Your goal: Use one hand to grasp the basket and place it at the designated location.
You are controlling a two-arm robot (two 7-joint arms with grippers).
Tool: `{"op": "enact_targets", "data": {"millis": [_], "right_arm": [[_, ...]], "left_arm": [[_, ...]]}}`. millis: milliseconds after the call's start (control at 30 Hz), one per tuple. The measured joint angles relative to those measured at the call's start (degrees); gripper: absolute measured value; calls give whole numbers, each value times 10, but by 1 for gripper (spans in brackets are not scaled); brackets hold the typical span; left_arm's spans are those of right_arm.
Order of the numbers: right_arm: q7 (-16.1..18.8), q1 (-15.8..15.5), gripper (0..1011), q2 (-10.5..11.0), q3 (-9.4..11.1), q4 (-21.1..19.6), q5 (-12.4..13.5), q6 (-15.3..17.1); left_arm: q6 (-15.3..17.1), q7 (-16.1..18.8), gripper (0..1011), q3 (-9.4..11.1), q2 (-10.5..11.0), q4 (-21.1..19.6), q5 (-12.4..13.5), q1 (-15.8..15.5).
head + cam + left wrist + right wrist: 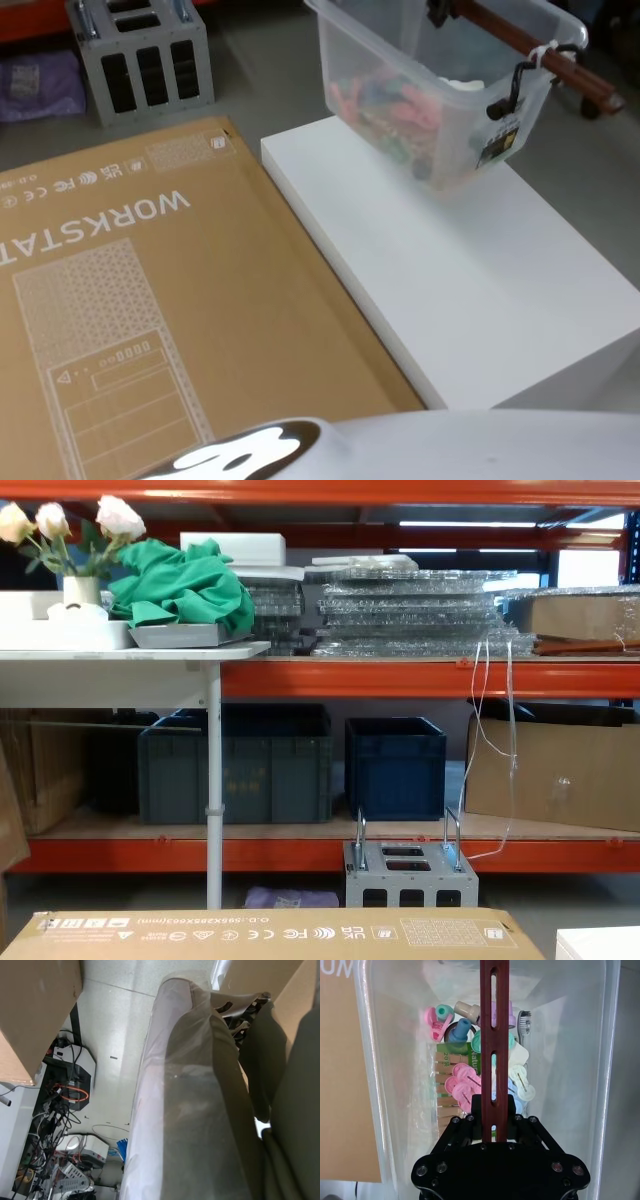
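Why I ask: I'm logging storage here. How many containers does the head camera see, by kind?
Translucent plastic basket: 1
Brown cardboard box: 1
Grey slotted metal case: 1
Total: 3

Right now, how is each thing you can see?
Pale translucent plastic basket: tilted, no lid, colourful pegs inside.
Reddish-brown slotted handle: raised, clamped.
Right gripper: shut on the handle.
Brown printed cardboard box: lying flat, closed.
Dark blue plastic crates: upright on the low shelf.
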Motion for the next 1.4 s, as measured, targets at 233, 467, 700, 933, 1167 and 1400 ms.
{"op": "enact_targets", "data": {"millis": [233, 467, 700, 933, 1167, 1400], "right_arm": [[-4, -10, 239, -1, 7, 32, -9, 26], [-14, -29, 240, -8, 11, 62, -15, 43], [-29, -50, 239, -13, 21, 68, -12, 51], [-31, -62, 240, -23, 24, 77, -9, 44], [-30, -76, 240, -30, 29, 80, -8, 31], [-22, -85, 240, -35, 32, 84, -10, 29]], "left_arm": [[0, 0, 0, 0, 0, 0, 0, 0], [0, 0, 0, 0, 0, 0, 0, 0], [0, 0, 0, 0, 0, 0, 0, 0], [0, 0, 0, 0, 0, 0, 0, 0], [0, 0, 0, 0, 0, 0, 0, 0], [0, 0, 0, 0, 0, 0, 0, 0]]}}
